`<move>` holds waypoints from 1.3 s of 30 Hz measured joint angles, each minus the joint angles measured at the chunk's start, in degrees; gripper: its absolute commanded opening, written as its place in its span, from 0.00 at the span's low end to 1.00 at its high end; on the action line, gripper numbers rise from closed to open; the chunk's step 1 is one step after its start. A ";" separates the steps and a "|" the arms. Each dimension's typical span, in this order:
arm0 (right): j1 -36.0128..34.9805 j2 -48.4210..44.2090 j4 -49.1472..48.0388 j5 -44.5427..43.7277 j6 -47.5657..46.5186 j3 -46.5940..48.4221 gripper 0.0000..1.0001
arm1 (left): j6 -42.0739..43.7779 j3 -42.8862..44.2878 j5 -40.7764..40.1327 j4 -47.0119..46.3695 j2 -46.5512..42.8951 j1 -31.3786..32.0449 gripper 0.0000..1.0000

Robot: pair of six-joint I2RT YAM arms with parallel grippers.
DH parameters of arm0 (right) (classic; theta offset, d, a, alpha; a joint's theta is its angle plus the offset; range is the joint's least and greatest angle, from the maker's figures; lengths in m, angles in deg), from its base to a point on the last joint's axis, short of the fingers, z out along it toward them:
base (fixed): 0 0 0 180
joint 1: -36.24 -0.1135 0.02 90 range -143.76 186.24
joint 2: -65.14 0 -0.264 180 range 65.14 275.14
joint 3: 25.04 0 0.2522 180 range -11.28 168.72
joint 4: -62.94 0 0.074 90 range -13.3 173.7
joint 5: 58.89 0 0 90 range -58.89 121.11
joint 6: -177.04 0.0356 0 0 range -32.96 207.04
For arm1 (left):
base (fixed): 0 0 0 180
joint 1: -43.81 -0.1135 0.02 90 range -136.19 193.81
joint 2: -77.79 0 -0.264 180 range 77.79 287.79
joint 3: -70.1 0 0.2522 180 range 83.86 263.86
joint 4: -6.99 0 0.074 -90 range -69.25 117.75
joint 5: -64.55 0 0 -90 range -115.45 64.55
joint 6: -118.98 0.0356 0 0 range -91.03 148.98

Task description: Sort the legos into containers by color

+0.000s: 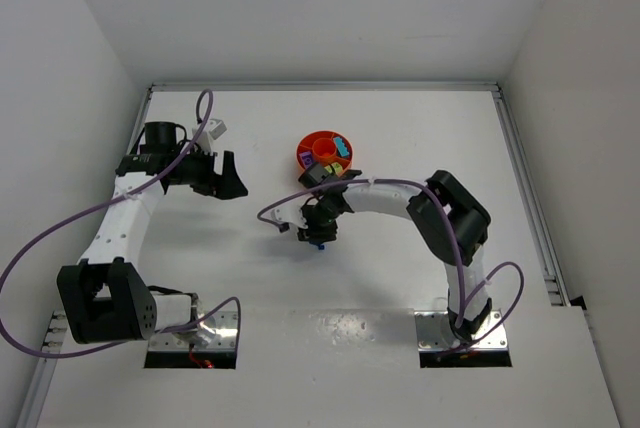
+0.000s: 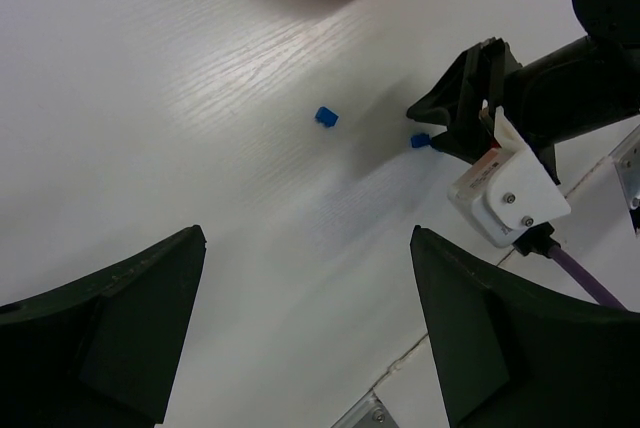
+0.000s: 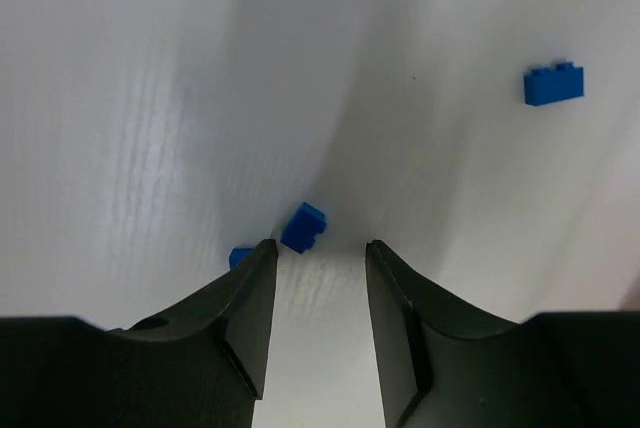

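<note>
Here the right gripper (image 3: pixel 318 248) hangs low over the white wood-grain table (image 3: pixel 120 98), its two black jaws spread partway with nothing between them. Just ahead of the tips, close to one jaw, lies a small blue plastic lego brick (image 3: pixel 303 227), turned cornerwise to the gap. A second blue lego piece (image 3: pixel 239 256) peeks out beside that same jaw, partly hidden by it. A third blue rectangular lego brick (image 3: pixel 553 84) lies well apart on the table. Farther off stands the round orange plastic compartment bowl (image 1: pixel 325 153), which holds several coloured pieces. The left gripper (image 1: pixel 225 176) hangs wide open, away from the bricks. The nearest brick is probably light, rigid and slick, so it may skid or pop out of a skewed grip. A centred pinch across two flat opposite sides looks the safest hold.
</note>
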 measured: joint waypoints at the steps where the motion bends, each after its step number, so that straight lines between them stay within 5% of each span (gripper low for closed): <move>1: -0.22 0.00 0.13 0.24 0.00 -0.04 0.43 | 0.00 0.00 0.02 0.02 0.00 0.00 0.89; 27: -2.78 0.17 -1.29 0.13 4.31 -0.46 0.36 | -0.02 -0.76 0.04 -0.15 0.02 0.00 0.89; 39: -2.78 0.13 -2.03 0.35 5.68 -0.90 0.06 | -0.02 -0.92 0.07 -0.17 0.28 0.00 0.89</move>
